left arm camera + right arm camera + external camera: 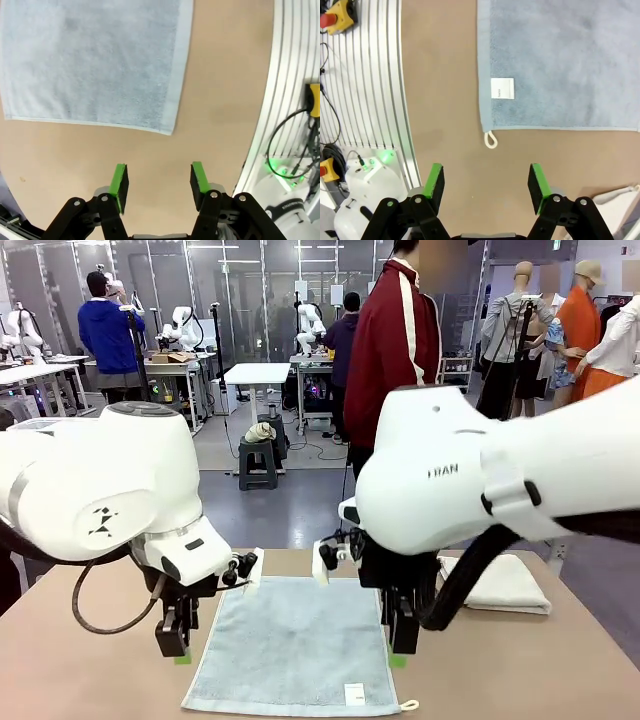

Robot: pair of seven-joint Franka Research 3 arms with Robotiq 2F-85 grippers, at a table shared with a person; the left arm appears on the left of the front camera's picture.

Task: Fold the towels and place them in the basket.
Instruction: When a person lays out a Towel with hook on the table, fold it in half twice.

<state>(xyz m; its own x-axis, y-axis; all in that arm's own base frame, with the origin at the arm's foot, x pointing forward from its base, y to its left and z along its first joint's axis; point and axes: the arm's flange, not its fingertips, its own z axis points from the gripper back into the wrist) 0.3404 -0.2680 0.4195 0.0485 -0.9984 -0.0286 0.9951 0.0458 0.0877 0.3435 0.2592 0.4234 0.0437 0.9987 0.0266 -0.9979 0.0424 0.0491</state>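
Observation:
A light blue towel [295,645] lies spread flat on the tan table, with a white label [502,88] and a small hanging loop [491,140] at its near right corner. My left gripper [178,648] hangs open just off the towel's left edge, with bare table between its green pads [120,186]. My right gripper [399,645] is open too, beside the near right corner of the blue towel [560,60]. A cream-white towel [505,583] lies folded at the right of the table, with one corner [620,200] in the right wrist view. The basket is out of view.
A person in a dark red jacket [395,340] stands beyond the table's far edge. Ribbed metal rails [370,75] with cables run along the robot's side. A red stop button on a yellow box [335,12] sits there. Bare table [80,660] lies left of the blue towel.

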